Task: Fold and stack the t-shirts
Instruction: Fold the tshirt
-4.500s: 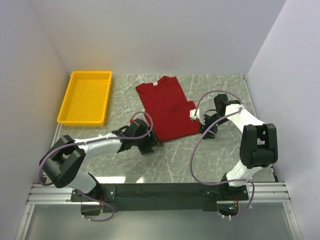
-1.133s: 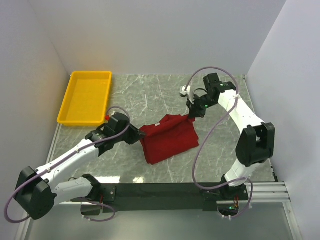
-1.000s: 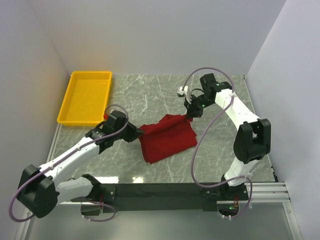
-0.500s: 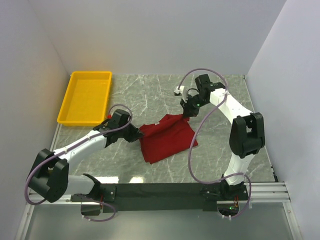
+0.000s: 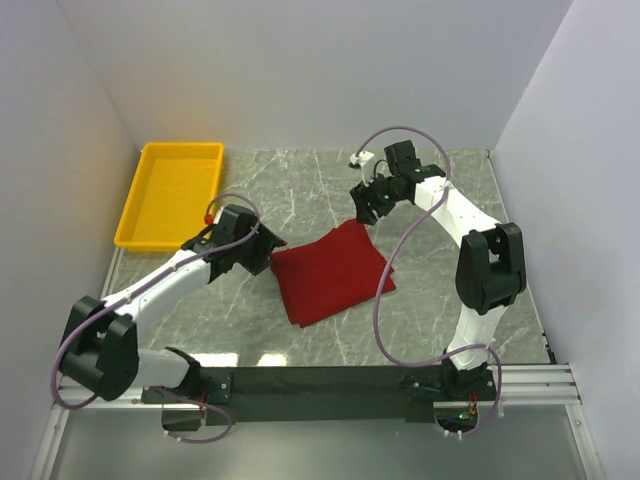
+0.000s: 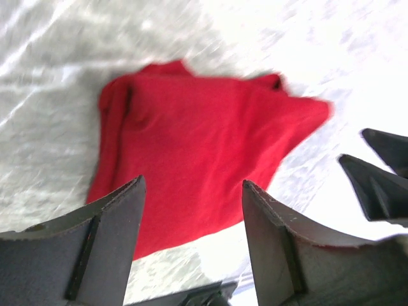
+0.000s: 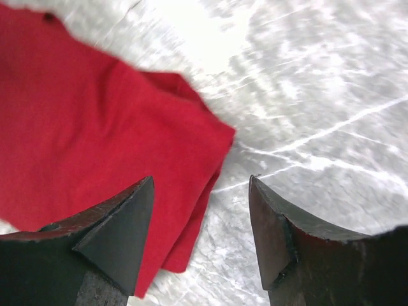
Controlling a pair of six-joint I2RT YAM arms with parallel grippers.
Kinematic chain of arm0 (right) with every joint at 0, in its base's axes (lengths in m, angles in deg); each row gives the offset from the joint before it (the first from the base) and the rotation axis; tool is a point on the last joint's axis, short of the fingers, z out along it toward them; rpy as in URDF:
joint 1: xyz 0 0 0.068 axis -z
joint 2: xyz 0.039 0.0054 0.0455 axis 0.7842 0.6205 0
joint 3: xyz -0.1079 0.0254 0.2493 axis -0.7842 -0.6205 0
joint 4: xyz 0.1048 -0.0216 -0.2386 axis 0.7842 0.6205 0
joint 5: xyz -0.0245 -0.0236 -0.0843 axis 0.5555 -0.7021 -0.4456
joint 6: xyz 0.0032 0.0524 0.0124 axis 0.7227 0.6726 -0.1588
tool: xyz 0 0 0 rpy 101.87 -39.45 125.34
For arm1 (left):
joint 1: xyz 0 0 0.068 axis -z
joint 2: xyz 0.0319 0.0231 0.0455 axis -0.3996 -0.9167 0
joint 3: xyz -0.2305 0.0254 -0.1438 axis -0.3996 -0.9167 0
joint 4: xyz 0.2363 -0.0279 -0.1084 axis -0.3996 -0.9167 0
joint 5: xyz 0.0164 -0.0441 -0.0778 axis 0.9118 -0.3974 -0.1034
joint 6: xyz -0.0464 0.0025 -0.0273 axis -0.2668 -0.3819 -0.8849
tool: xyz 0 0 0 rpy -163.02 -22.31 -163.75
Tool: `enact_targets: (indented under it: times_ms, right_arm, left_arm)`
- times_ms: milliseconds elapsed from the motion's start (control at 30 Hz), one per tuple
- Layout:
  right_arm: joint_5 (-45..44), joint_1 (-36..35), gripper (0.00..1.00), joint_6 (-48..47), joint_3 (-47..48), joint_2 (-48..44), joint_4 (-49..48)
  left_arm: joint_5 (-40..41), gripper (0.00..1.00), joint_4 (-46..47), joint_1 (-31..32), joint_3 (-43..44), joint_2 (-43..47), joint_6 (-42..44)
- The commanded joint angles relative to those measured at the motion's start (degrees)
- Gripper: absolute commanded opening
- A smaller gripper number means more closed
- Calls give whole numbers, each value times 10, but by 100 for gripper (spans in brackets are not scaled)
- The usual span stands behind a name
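Note:
The dark red t-shirt (image 5: pixel 331 270) lies folded into a rough square on the marble table, flat and free of both grippers. My left gripper (image 5: pixel 262 256) hovers just off its left edge, open, with the red cloth (image 6: pixel 197 153) showing beyond its spread fingers. My right gripper (image 5: pixel 362 203) sits just past the shirt's far corner, also open and empty. In the right wrist view the folded corner of the shirt (image 7: pixel 89 140) lies above and between the fingertips, with layered edges visible.
A yellow tray (image 5: pixel 172 193) stands at the back left of the table. White walls close the table on the left, back and right. The right gripper's fingers (image 6: pixel 382 172) show in the left wrist view.
Both grippers have opened and let go of the shirt's edge, which dropped flat into a fold. The right gripper pulled back away from the shirt; the left drew slightly left.

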Motion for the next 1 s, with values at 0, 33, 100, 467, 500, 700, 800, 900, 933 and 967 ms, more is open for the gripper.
enact_targets:
  times_ms: [0, 33, 100, 467, 500, 700, 800, 900, 933, 967]
  right_arm:
    - [-30, 3, 68, 86, -4, -43, -60]
    - [-22, 4, 67, 85, -16, -48, -59]
    - [-4, 8, 65, 75, -41, -61, -56]
    - [173, 24, 0, 25, -14, 25, 82]
    - [182, 24, 0, 40, -3, 32, 70]
    - [236, 24, 0, 143, 63, 123, 72]
    - [236, 25, 0, 190, 71, 150, 52]
    - [211, 24, 0, 238, 75, 169, 26]
    - [204, 25, 0, 257, 78, 174, 22]
    - [194, 25, 0, 266, 80, 182, 17]
  left_arm:
    - [64, 67, -30, -1, 27, 57, 25]
    - [64, 67, -25, -1, 22, 67, 30]
    - [47, 66, -12, -1, 0, 94, 37]
    - [-39, 62, 127, 40, -183, 192, 9]
    - [-40, 62, 140, 41, -189, 196, 3]
    - [-66, 61, 254, 46, -194, 139, 2]
    - [-77, 62, 294, 48, -167, 76, 9]
    - [-80, 61, 304, 48, -121, 5, 17]
    - [-79, 61, 301, 49, -110, -12, 17]
    - [-76, 61, 301, 47, -92, -27, 17]
